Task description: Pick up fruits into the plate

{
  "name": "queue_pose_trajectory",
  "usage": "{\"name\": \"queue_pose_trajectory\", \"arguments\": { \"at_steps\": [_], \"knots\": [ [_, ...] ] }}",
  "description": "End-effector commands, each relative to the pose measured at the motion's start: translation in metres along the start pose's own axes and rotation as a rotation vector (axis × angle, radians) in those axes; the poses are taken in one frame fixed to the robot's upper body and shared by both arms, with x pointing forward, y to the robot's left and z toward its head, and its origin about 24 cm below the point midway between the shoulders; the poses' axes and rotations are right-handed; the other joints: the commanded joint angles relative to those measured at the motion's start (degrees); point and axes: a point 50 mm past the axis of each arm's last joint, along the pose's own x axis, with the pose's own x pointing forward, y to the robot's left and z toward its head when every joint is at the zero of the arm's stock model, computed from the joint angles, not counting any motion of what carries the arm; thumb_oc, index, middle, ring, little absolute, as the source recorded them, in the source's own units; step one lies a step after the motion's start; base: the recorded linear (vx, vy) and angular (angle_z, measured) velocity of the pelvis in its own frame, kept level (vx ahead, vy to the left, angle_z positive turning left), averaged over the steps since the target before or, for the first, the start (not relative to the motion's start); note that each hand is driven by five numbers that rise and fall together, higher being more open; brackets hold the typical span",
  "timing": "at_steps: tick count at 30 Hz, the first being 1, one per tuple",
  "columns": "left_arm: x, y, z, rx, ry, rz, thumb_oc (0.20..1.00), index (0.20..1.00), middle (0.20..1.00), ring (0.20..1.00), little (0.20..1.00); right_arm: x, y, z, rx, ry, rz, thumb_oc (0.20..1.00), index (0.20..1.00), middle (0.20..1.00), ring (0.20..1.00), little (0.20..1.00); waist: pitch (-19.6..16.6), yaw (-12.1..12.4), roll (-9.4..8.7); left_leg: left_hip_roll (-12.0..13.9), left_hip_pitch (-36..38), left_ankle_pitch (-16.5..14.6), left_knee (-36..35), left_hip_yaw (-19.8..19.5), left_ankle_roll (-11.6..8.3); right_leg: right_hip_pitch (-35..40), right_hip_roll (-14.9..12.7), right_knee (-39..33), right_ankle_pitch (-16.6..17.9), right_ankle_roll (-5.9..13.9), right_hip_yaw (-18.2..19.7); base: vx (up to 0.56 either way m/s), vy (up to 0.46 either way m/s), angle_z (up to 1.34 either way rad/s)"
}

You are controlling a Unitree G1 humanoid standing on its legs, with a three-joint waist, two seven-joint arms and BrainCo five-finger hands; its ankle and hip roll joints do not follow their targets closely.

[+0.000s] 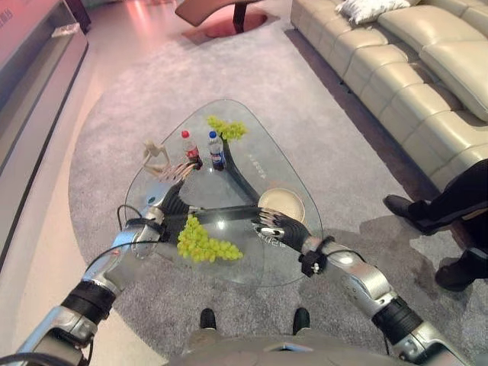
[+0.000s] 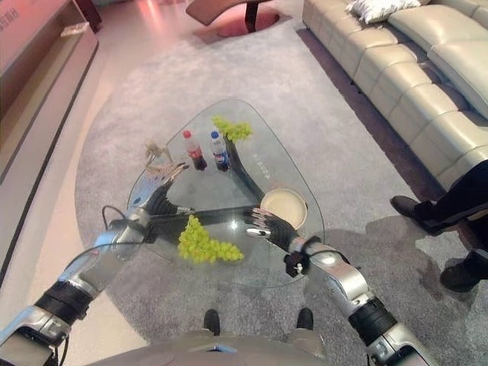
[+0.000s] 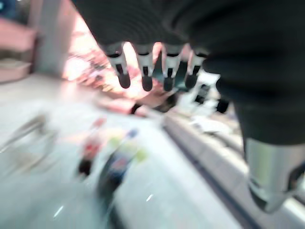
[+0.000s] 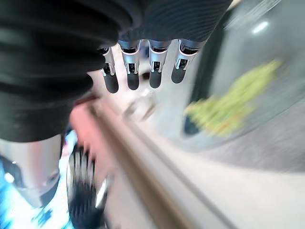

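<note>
Left eye view: on the glass surface (image 1: pixel 252 164) the near bunch of green grapes (image 1: pixel 204 242) lies between the open, empty left robot hand (image 1: pixel 172 192) and right robot hand (image 1: pixel 279 226). Nothing is gripped; the task calls for closing on the grapes, then moving them to the plate (image 1: pixel 281 204).

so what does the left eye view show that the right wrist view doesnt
Left eye view alone: the glass table as a whole, a second, far grape bunch, two small bottles, the beige plate, the sofa, a person's legs and the left robot hand.

Right wrist view alone: the right robot hand from very close, fingers straight and holding nothing.

Both: the near grape bunch lying on the glass.
</note>
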Motion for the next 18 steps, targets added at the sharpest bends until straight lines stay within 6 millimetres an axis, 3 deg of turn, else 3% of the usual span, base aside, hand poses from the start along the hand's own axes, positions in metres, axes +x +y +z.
{"name": "queue_pose_trajectory", "arguments": {
  "at_steps": [1, 5, 8, 14, 18],
  "knots": [
    [0.010, 0.020, -0.014, -0.051, 0.050, 0.123, 1.000, 1.000, 1.000, 1.000, 1.000, -0.003, -0.018, 0.007, -0.089, -0.086, -0.083, 1.000, 1.000, 1.000, 1.000, 1.000, 3.8, -0.4, -2.43, -2.1, -0.4, -5.7, 1.1, -0.2, 1.71, 2.4, -1.7, 4.0, -6.5, 1.34, -2.7, -0.04, 0.020, -0.01],
    [0.000, -0.005, -0.035, -0.137, 0.199, 0.089, 1.000, 1.000, 1.000, 1.000, 1.000, -0.016, -0.041, -0.034, -0.040, 0.049, -0.224, 1.000, 1.000, 1.000, 1.000, 1.000, 4.8, -0.6, -2.51, -2.4, -0.7, -5.6, 1.0, -0.6, 1.62, 2.3, -1.6, 3.7, -6.3, 1.21, -2.9, -0.04, 0.008, 0.01],
    [-0.008, -0.035, -0.047, -0.201, 0.333, 0.010, 1.000, 1.000, 1.000, 1.000, 1.000, -0.025, -0.056, -0.068, 0.012, 0.175, -0.340, 1.000, 1.000, 1.000, 1.000, 1.000, 4.7, -0.2, -2.42, -2.6, -0.4, -5.7, 0.7, -0.9, 1.58, 2.9, -1.7, 3.0, -6.1, 1.31, -3.4, 0.00, 0.000, 0.01],
    [-0.059, -0.098, -0.078, -0.284, 0.628, -0.221, 1.000, 1.000, 1.000, 1.000, 1.000, -0.056, -0.065, -0.131, 0.094, 0.482, -0.467, 1.000, 1.000, 1.000, 1.000, 1.000, 3.2, 0.6, -2.13, -2.2, 0.9, -5.9, 0.6, -0.7, 1.55, 4.6, -1.7, 2.5, -6.2, 1.62, -3.9, 0.04, 0.000, 0.02],
    [-0.091, -0.119, -0.092, -0.362, 0.800, -0.319, 1.000, 1.000, 1.000, 1.000, 1.000, -0.076, -0.061, -0.156, 0.147, 0.639, -0.495, 1.000, 1.000, 1.000, 1.000, 1.000, 2.3, 1.0, -2.06, -2.1, 1.9, -6.1, 0.5, -0.7, 1.54, 5.8, -1.8, 2.1, -6.3, 1.74, -4.2, 0.06, 0.000, 0.02]
  ]
}}
